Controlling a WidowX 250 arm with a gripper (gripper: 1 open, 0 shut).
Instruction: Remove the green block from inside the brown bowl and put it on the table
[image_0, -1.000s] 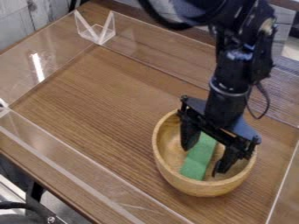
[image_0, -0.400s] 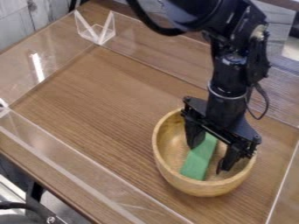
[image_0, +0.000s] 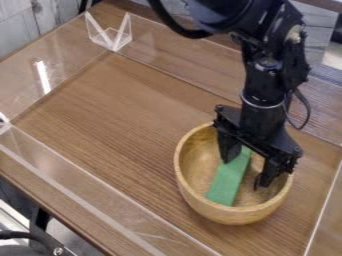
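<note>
One bowl (image_0: 235, 187) sits near the surface's (image_0: 120, 110) right front edge. One block (image_0: 230, 181) lies inside it. One arm (image_0: 271, 70) carries one end effector (image_0: 253, 164). One clear stand (image_0: 108, 32) is at the far left edge.

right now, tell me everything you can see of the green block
The green block is a small bright green bar, plain and matte. It lies inside the brown bowl, leaning along the inner wall, its upper end between the open fingers of the gripper. Whether the fingers touch it cannot be told.
</note>
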